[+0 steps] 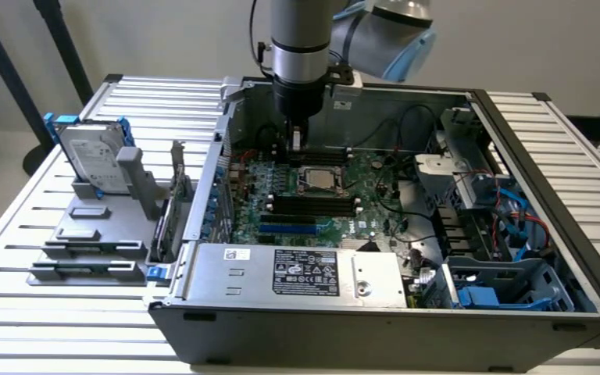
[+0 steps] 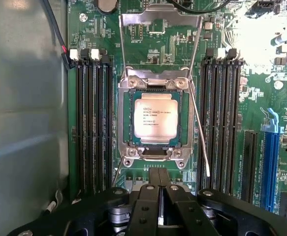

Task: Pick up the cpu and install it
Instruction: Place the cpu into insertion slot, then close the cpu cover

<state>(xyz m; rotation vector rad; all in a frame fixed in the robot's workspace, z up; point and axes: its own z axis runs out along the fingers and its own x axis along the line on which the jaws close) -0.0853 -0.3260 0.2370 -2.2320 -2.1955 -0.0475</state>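
The cpu (image 2: 156, 118), a small square chip with a shiny silver top and printed text, lies flat in the motherboard socket (image 2: 127, 118). The socket's metal load plate (image 2: 160, 22) is swung open and its thin lever (image 2: 200, 140) stands free beside it. In the exterior view the cpu (image 1: 321, 180) sits mid-board inside the open computer case (image 1: 383, 320). My gripper (image 2: 159, 173) hangs just above the board beside the socket, fingers shut together with nothing between them. From outside, the gripper (image 1: 296, 147) is seen pointing straight down behind the socket.
Black memory slots (image 2: 91, 128) flank the socket on both sides, and a blue expansion slot (image 2: 270, 157) lies further out. The case's grey wall (image 2: 25, 123) is close by. A silver hard drive (image 1: 91, 156) in a blue bracket stands on a grey fixture (image 1: 91, 234) outside the case.
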